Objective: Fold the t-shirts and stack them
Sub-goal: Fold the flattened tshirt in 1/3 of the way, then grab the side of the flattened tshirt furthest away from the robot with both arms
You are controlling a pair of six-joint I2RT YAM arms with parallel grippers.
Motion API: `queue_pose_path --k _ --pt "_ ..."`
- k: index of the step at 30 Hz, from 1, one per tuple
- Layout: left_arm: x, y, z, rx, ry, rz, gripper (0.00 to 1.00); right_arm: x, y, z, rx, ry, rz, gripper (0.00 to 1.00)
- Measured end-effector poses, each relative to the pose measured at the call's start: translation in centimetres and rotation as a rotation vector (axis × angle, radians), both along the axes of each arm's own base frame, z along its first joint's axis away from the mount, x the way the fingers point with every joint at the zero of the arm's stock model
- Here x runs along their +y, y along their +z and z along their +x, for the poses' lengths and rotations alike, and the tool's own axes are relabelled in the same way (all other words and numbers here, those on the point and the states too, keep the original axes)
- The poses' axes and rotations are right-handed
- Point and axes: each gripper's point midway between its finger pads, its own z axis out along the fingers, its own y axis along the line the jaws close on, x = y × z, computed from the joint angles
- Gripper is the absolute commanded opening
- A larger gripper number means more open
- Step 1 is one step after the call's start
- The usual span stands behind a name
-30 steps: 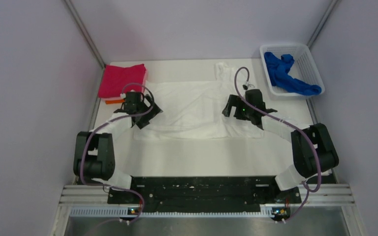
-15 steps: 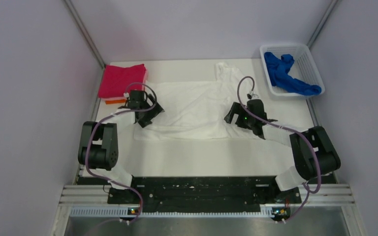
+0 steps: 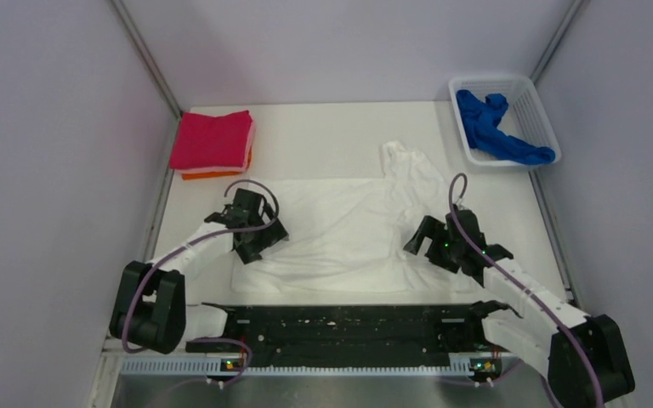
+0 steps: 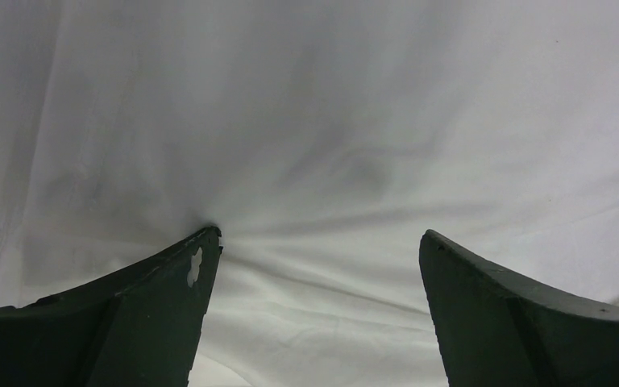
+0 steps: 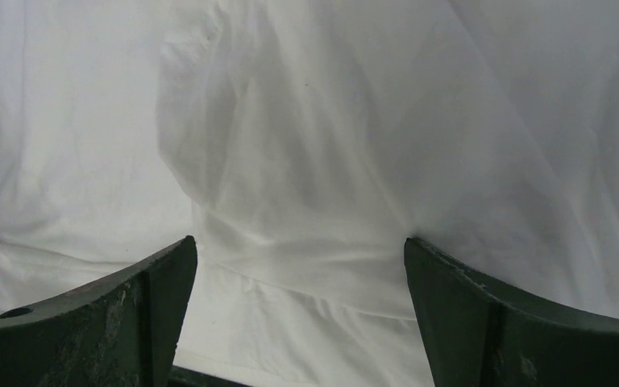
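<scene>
The white t-shirt (image 3: 340,229) lies spread flat near the table's front edge, one sleeve (image 3: 408,166) pointing to the back; its print does not show. My left gripper (image 3: 262,242) is open, its tips pressed on the shirt's left part, where the cloth (image 4: 322,161) puckers at the left fingertip (image 4: 205,242). My right gripper (image 3: 446,252) is open on the shirt's right part, over a folded hem (image 5: 306,266). The folded magenta tee (image 3: 212,138) lies on the orange one (image 3: 208,175) at the back left. The royal-blue tee (image 3: 497,126) lies crumpled in the basket.
The white mesh basket (image 3: 534,95) stands at the back right corner. Grey walls close in the table on three sides. The black rail (image 3: 340,327) with the arm bases runs along the near edge, just below the shirt's hem.
Both grippers have moved toward the near edge, and the white shirt has slid with them. It now lies apart from the magenta and orange stack.
</scene>
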Motion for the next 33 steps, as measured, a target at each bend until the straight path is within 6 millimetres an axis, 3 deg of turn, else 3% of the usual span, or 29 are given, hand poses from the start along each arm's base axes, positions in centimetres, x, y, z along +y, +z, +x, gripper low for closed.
queue_pose_path --k 7,14,17,20,23,28,31,33 --pt "-0.2 -0.1 -1.9 -0.006 0.016 0.003 0.99 0.0 0.0 -3.1 0.040 -0.024 0.026 0.99" --pt "1.0 0.6 -2.1 0.030 0.051 0.082 0.99 -1.0 0.2 -2.6 0.037 -0.028 -0.048 0.99" --pt "1.2 3.3 1.0 -0.028 0.080 0.117 0.99 -1.2 2.6 -0.5 -0.012 -0.016 -0.101 0.99" --pt "1.7 7.0 5.5 -0.142 0.125 0.131 0.99 -0.7 7.3 3.7 -0.176 -0.035 -0.105 0.99" --pt "3.2 8.7 9.0 -0.189 0.175 0.154 0.97 -0.7 10.3 6.7 -0.308 -0.076 -0.107 0.99" --pt "6.6 8.5 15.3 -0.175 0.245 0.211 0.84 -0.9 10.6 8.7 -0.363 -0.102 -0.136 0.99" --pt "8.1 7.1 19.0 -0.149 0.258 0.242 0.82 -1.2 10.2 9.2 -0.366 -0.100 -0.161 0.99" --pt "8.6 6.0 20.9 -0.133 0.257 0.269 0.75 -1.3 9.9 9.3 -0.363 -0.096 -0.176 0.99"
